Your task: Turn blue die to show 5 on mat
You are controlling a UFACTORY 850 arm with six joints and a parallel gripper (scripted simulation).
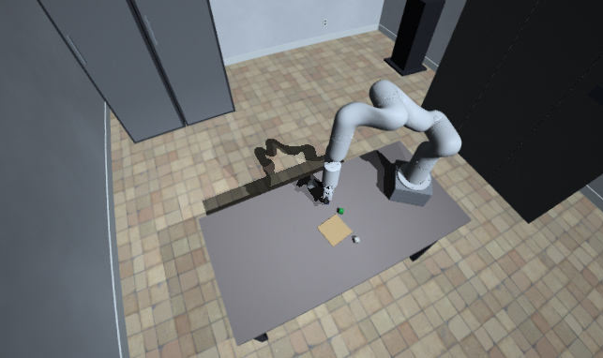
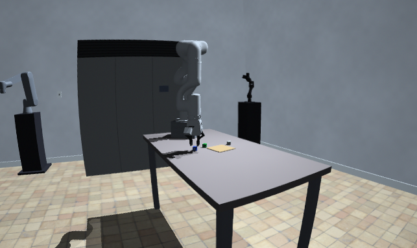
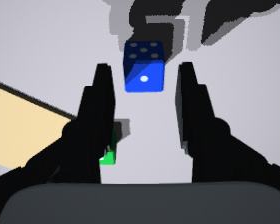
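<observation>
The blue die [image 3: 144,66] [image 2: 194,148] lies on the grey table [image 1: 264,272] off the mat, near the table's edge. In the wrist view it shows a bright face with one pip and a darker face with several pips. My gripper [image 3: 144,81] [image 2: 194,143] [image 1: 325,199] is open and empty. It points down just above the die, with its fingertips to either side of it in the wrist view. The tan mat [image 1: 335,230] [image 2: 221,148] [image 3: 18,129] lies flat with nothing on it.
A green die [image 1: 340,211] [image 2: 204,145] [image 3: 108,157] lies on the table between the blue die and the mat. A white die [image 1: 356,239] [image 2: 228,142] lies beyond the mat's far side. The arm's base [image 1: 411,192] stands at the table's end.
</observation>
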